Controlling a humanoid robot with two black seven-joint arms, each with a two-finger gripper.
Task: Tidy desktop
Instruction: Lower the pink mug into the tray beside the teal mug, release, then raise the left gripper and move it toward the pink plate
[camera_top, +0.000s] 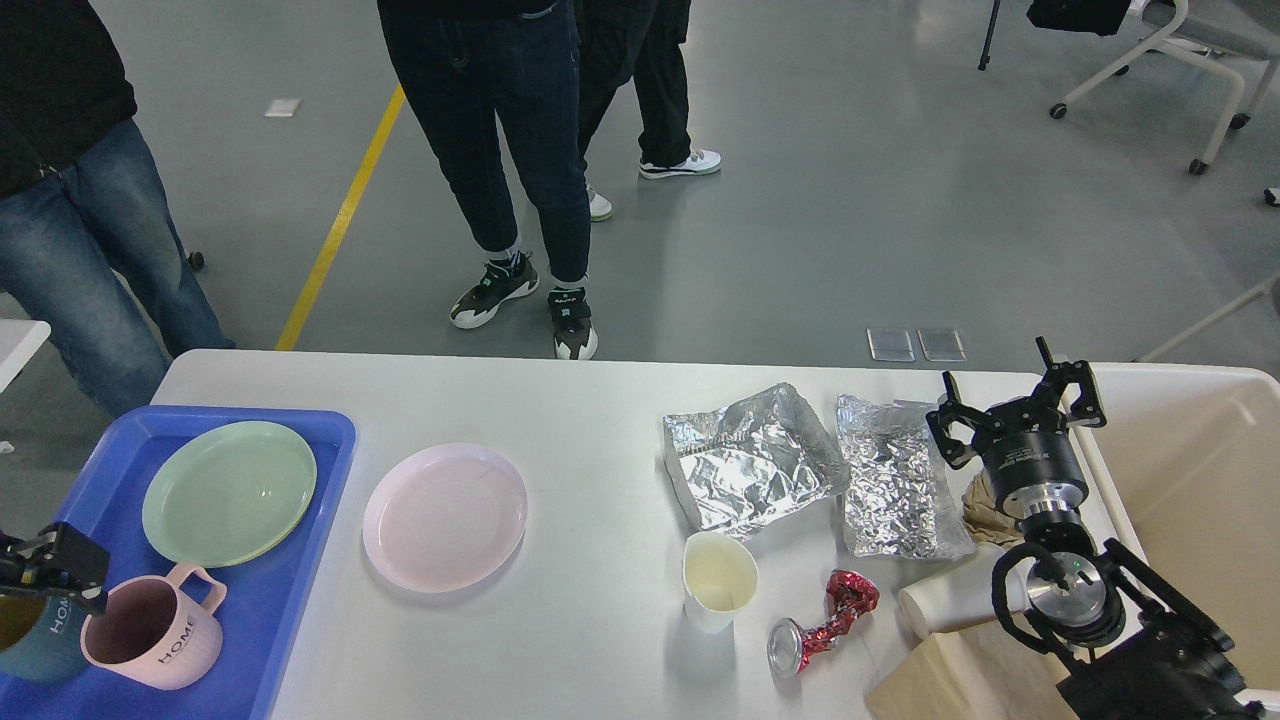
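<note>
Desktop (590, 420), right claw (1015, 415) spread above

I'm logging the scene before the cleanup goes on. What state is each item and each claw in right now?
Pink mug: upright on the blue tray, released.
Green plate: on the tray, empty.
Pink plate: on the desktop, empty.
Paper cup: upright.
White cup: on its side.
Red can: crushed.
Two foil sheets: crumpled.
Left claw: state unclear.
Right claw: open, empty.
</note>
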